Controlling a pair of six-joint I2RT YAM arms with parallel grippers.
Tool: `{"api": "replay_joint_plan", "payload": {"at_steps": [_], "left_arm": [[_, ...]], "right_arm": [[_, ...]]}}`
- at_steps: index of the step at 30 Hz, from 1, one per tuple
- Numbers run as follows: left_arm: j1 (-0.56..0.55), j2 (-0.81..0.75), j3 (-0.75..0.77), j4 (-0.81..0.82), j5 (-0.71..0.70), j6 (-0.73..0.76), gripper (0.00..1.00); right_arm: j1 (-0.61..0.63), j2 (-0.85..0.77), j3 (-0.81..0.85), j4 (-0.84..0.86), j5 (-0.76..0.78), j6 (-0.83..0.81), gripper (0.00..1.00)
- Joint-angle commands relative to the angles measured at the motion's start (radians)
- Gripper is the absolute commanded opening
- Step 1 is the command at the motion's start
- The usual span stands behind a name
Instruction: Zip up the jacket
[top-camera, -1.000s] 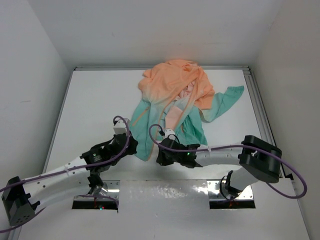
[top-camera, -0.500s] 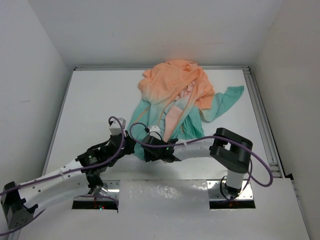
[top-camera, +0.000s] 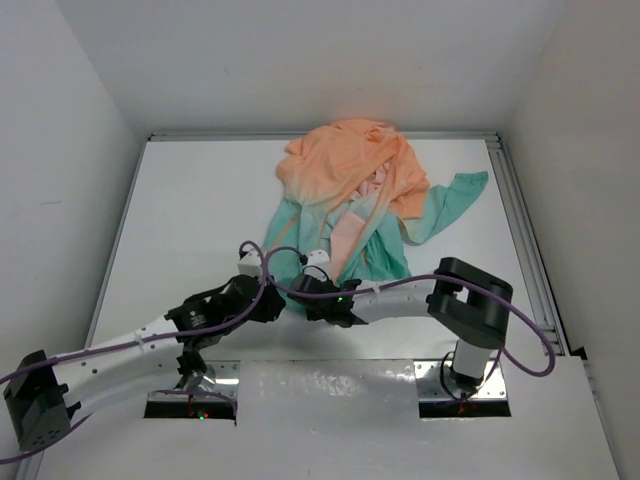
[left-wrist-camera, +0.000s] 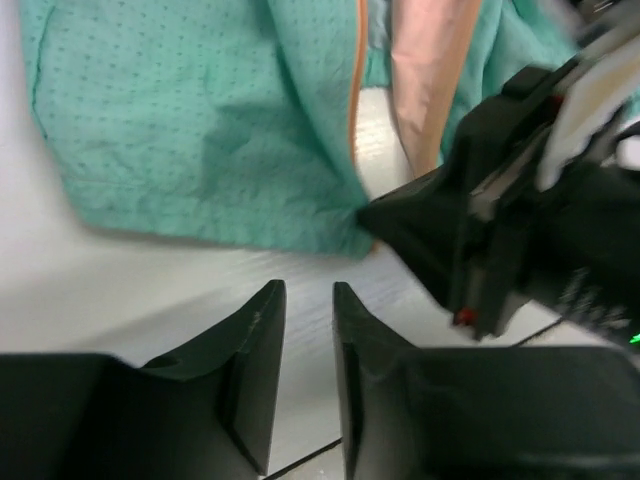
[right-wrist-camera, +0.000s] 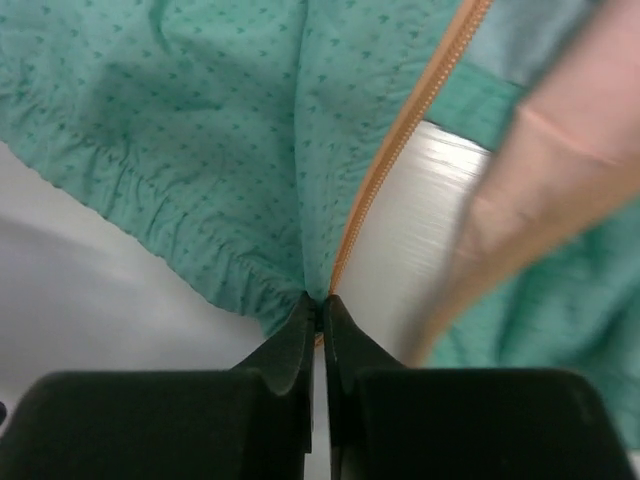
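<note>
The jacket (top-camera: 345, 170) lies bunched at the back middle of the table, peach at the far end and teal nearer me. My right gripper (top-camera: 303, 301) is shut on the teal hem corner, at the lower end of the orange zipper (right-wrist-camera: 400, 140); its wrist view shows the jaws (right-wrist-camera: 320, 300) pinching that fabric (right-wrist-camera: 200, 130). My left gripper (top-camera: 275, 300) sits just left of it, low over the table. Its jaws (left-wrist-camera: 308, 290) stand a narrow gap apart with nothing between them, just short of the teal hem (left-wrist-camera: 200, 120) and the right gripper's fingertips (left-wrist-camera: 395, 215).
Pale pink lining (right-wrist-camera: 540, 200) lies right of the zipper, with bare white table (right-wrist-camera: 420, 220) between. A teal sleeve (top-camera: 460, 195) spreads to the right. Walls enclose the table on three sides, and a metal rail (top-camera: 520, 230) runs along the right edge.
My right gripper has shifted a little to the teal hem corner and closed on it. My left gripper has moved slightly, close to the right gripper.
</note>
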Motion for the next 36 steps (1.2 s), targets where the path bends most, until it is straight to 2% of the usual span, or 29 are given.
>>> {"api": "replay_joint_plan", "payload": {"at_steps": [1, 2, 3, 4, 6, 8, 11, 12, 13, 14, 16, 21, 24, 27, 31, 36], "left_arm": [[-0.003, 0.033, 0.010, 0.108, 0.098, 0.052, 0.28], [-0.003, 0.046, 0.009, 0.129, 0.121, 0.065, 0.29], [-0.003, 0.060, 0.003, 0.149, 0.132, 0.072, 0.29], [-0.003, 0.089, 0.000, 0.163, 0.141, 0.078, 0.29], [-0.003, 0.122, 0.009, 0.188, 0.161, 0.093, 0.29], [-0.003, 0.164, 0.017, 0.198, 0.170, 0.110, 0.29], [-0.004, 0.195, 0.024, 0.221, 0.167, 0.127, 0.28], [-0.004, 0.213, 0.037, 0.217, 0.164, 0.133, 0.28], [-0.006, 0.222, 0.041, 0.215, 0.164, 0.144, 0.28], [-0.006, 0.230, 0.043, 0.226, 0.164, 0.147, 0.28], [-0.013, 0.261, 0.046, 0.241, 0.175, 0.159, 0.28], [-0.087, 0.359, 0.099, 0.234, 0.118, 0.205, 0.30], [-0.090, 0.420, 0.113, 0.228, 0.066, 0.210, 0.31], [-0.090, 0.449, 0.109, 0.252, 0.029, 0.217, 0.41], [-0.090, 0.494, 0.139, 0.243, 0.001, 0.234, 0.43], [-0.090, 0.557, 0.147, 0.281, 0.081, 0.265, 0.42]], "right_arm": [[0.004, -0.114, -0.055, -0.062, 0.094, -0.051, 0.04], [0.006, -0.156, -0.087, -0.071, 0.091, -0.057, 0.32], [0.004, -0.156, -0.098, -0.072, 0.085, -0.057, 0.49], [0.006, -0.197, -0.107, -0.094, 0.079, -0.057, 0.59], [0.006, -0.248, -0.147, -0.107, 0.060, -0.050, 0.69], [0.004, -0.332, -0.197, -0.101, 0.054, -0.047, 0.69], [0.004, -0.426, -0.236, -0.133, 0.065, -0.034, 0.51], [0.004, -0.449, -0.245, -0.147, 0.077, -0.024, 0.31], [0.004, -0.485, -0.256, -0.144, 0.077, -0.019, 0.21], [0.004, -0.502, -0.277, -0.139, 0.077, -0.018, 0.14], [0.006, -0.532, -0.291, -0.139, 0.071, -0.008, 0.05], [0.004, -0.595, -0.342, -0.101, 0.059, 0.004, 0.07], [0.006, -0.627, -0.360, -0.081, 0.037, 0.006, 0.11], [0.004, -0.651, -0.371, -0.072, -0.004, -0.007, 0.14], [0.004, -0.691, -0.389, -0.070, -0.020, -0.002, 0.15], [0.006, -0.731, -0.417, -0.073, -0.018, 0.001, 0.13]]}}
